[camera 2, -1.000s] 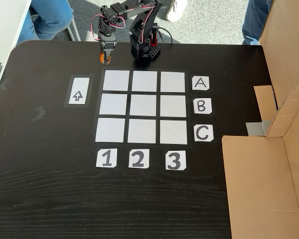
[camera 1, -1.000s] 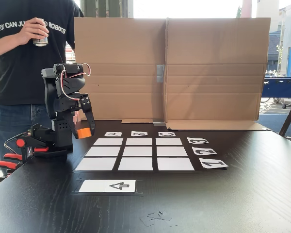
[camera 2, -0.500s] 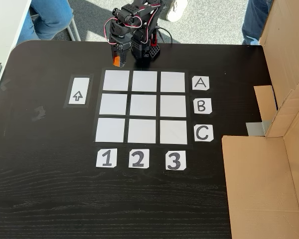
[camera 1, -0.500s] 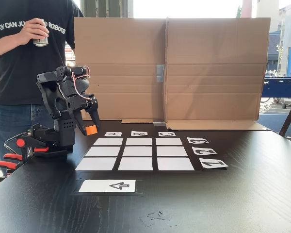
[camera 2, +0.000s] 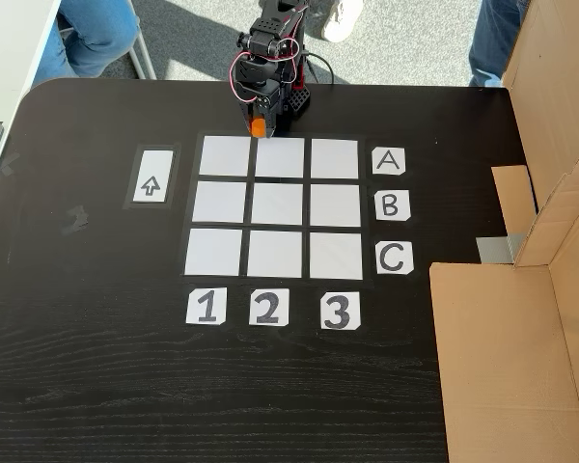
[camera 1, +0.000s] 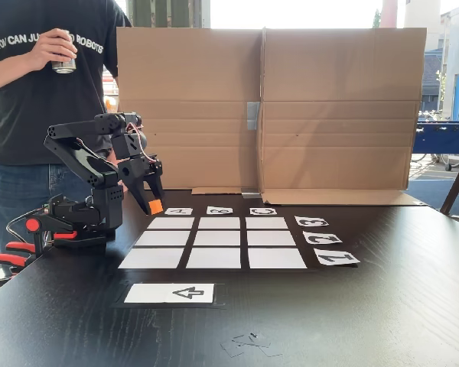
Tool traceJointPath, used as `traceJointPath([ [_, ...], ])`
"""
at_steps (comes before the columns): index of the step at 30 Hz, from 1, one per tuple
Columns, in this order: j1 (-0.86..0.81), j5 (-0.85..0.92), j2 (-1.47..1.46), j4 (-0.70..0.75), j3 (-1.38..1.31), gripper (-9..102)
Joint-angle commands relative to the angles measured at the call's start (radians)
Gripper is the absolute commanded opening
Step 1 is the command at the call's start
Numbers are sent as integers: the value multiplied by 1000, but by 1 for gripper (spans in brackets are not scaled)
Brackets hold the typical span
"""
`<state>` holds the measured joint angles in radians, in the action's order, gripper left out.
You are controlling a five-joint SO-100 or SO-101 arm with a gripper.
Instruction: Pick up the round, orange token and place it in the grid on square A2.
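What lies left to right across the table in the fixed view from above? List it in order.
White paper card with a black arrow → 3x3 grid of white paper cells, the arm's end effector holding the small round orange token at its top edge → letter tags A, B, C → brown cardboard sheet.

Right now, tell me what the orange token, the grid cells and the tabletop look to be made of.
Orange token, held in the gripper: likely plastic; uniform bright colour, matte, crisp edges.
Grid: white paper cells, flat and thin, with no gloss.
Table: dark wood or a wood-look veneer; fine grain lines run across it, with a soft sheen near the window. Which of the two cannot be told.
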<state>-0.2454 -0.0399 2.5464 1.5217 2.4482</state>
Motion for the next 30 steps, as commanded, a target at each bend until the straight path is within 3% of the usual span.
traceJointPath([
  [1, 49, -9, 11, -15, 14, -1],
  [16, 149, -38, -29, -342, 301, -1],
  [26, 152, -86, -52, -400, 334, 0],
  [30, 146, -135, -52, -413, 339, 10],
])
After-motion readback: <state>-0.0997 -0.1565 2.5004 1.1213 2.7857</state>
